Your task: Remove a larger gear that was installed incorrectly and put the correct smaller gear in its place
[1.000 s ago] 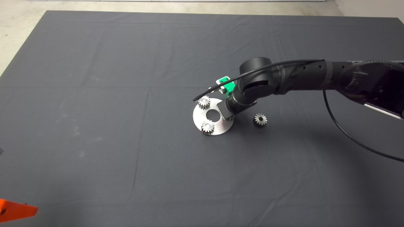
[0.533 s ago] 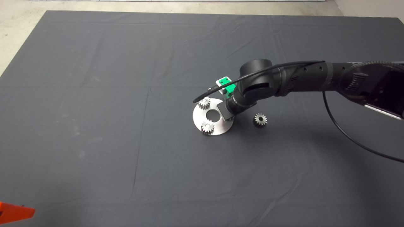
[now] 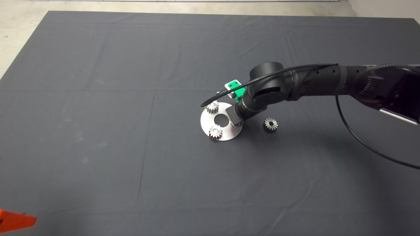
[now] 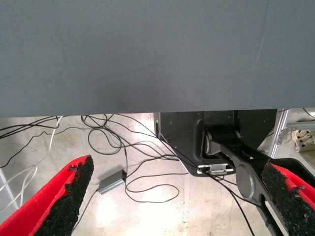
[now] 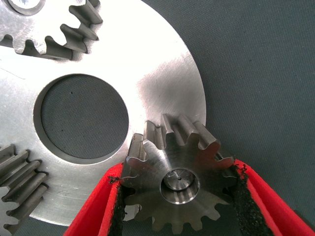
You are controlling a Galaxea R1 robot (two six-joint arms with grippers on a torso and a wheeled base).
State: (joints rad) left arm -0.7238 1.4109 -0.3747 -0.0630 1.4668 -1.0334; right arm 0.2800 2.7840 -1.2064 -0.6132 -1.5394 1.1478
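the larger gear (image 5: pixel 178 186) sits on the edge of the round steel plate (image 5: pixel 162 83), on the side nearest the right arm, its flat face and small centre hub turned up toward the wrist camera. the right pincer (image 5: pixel 177 206) is around it: one red finger on each flank, black pads (image 5: pixel 117 206) against the teeth, so it looks clamped on the gear rather than merely straddling it. in the head view the gear itself is hidden under the wrist of the right arm (image 3: pixel 295 83).

the relation that matters is vertical. the gear's axis stands upright on the plate and the pincer comes down along that same axis, so the removal calls, by my reading, for a straight lift with no sideways drag, or the teeth could catch the neighbours. two brighter gears share the plate, one (image 3: pixel 212 107) at the far side of the central hole and one (image 3: pixel 216 131) at the near side.

the smaller gear (image 3: pixel 270 124) lies on the dark mat (image 3: pixel 98 98) of the bench, just beside the plate on the right arm's side, well within that arm's reach.

the left pincer (image 4: pixel 172 201) is parked at the lower left, fingers wide apart, looking at floor and cables.

against the earlier frames the head view hardly changes: the right arm holds the same pose over the plate, the gears unmoved.
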